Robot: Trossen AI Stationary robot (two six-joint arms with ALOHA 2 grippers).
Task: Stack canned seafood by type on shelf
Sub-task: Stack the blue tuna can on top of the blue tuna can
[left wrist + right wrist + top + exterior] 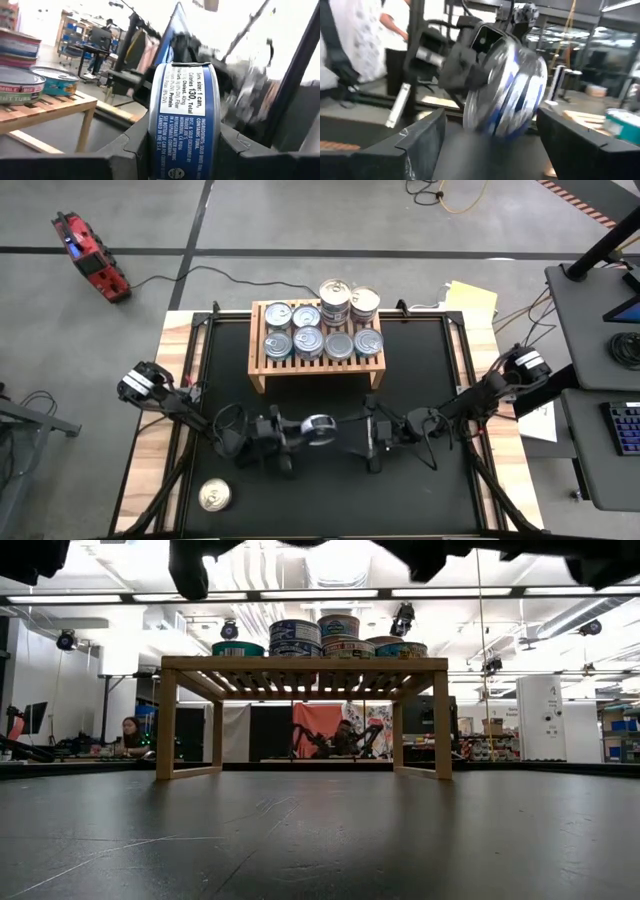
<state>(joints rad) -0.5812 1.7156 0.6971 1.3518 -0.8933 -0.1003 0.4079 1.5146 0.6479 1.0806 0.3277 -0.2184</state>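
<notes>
The light-wood shelf [258,370] stands at the table's far middle, and several cans of seafood [308,340] rest on its slatted top, some stacked at its far side [335,298]. My left gripper [310,430] hovers near the table's middle, shut on a blue-labelled can [184,120] turned on edge. My right gripper [364,438] faces it from the right, with its fingers [420,142] standing wide open on either side of the can's silver face [507,90]. I see no touch there. One more can [214,496] lies flat on the mat at the near left. My left gripper pinches the blue-labelled can by its two flat faces [152,135], one finger [131,150] on each. The fingers come about level from the table's left. The can stands on edge with its label band toward the wrist camera, lifted clear of the table.
A black mat [420,360] covers the tabletop inside a wooden border. In the low view the shelf's legs [166,725] stand on it, with open mat in front. A red device [88,255] lies on the floor beyond the far left corner. People sit in the room behind.
</notes>
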